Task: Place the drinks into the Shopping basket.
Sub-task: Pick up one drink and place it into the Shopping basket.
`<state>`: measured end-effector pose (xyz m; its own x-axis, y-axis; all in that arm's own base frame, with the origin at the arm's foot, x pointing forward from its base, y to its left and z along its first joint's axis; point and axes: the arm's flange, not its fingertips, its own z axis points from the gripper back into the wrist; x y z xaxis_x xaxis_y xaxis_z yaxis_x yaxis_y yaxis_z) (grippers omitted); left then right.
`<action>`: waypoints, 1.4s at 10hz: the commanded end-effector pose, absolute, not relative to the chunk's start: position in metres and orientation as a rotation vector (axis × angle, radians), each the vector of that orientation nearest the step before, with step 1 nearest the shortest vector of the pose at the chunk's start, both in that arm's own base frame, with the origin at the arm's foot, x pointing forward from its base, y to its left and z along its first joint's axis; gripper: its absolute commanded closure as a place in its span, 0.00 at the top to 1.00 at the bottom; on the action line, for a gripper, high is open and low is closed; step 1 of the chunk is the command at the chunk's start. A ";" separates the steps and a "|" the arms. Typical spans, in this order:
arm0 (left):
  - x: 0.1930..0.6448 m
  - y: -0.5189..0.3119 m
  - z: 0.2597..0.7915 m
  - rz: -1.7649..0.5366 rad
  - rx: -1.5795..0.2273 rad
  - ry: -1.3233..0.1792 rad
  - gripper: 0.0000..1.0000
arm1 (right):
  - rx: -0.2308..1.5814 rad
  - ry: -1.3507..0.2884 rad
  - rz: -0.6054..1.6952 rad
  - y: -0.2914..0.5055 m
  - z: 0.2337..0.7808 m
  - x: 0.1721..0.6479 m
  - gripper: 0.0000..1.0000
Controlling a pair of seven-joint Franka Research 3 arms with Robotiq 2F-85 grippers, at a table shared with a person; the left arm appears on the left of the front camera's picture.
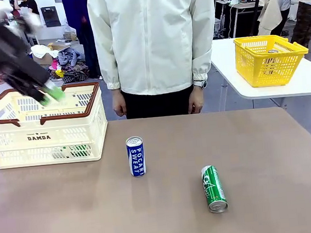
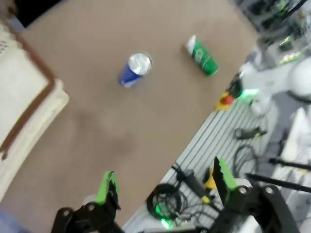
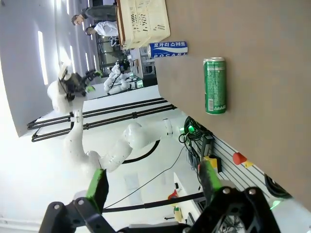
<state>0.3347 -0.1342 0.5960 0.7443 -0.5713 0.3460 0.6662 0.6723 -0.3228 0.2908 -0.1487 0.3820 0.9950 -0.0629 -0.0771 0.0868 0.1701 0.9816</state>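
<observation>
Brown tabletop (image 1: pixel 71 212) carries blue can (image 1: pixel 135 156) and green can (image 1: pixel 213 188); left tool (image 2: pixel 164 171), right tool (image 3: pixel 153 170) gape wide, empty.

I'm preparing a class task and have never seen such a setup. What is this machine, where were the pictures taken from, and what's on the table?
It is a two-armed robot at a table, a person standing opposite. One picture looks across the table from between the arms; the other two come from wrist cameras. The left arm's fingers, near the cream basket, and the right arm's fingers are open, holding nothing. A blue-and-white can stands upright; a green can lies on its side.
</observation>
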 end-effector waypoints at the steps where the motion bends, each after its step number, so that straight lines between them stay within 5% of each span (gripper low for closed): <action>1: 0.338 -0.196 0.558 -0.771 -0.243 -0.171 1.00 | 1.394 0.036 -0.115 -0.151 0.388 0.289 1.00; 3: 0.321 -0.243 0.536 -0.797 -0.195 -0.296 1.00 | 1.394 0.036 -0.115 -0.151 0.388 0.289 1.00; 4: 0.308 -0.230 0.560 -0.818 -0.243 -0.191 1.00 | 1.394 0.036 -0.115 -0.151 0.388 0.289 1.00; 8: 0.312 -0.240 0.551 -0.828 -0.245 -0.205 1.00 | 1.394 0.036 -0.115 -0.151 0.388 0.289 1.00; 11: 0.295 -0.307 0.521 -0.309 -0.058 -0.307 1.00 | 1.394 0.036 -0.115 -0.151 0.388 0.289 1.00; 14: 0.320 -0.344 0.493 -0.043 0.020 -0.271 1.00 | 1.394 0.036 -0.115 -0.151 0.388 0.289 1.00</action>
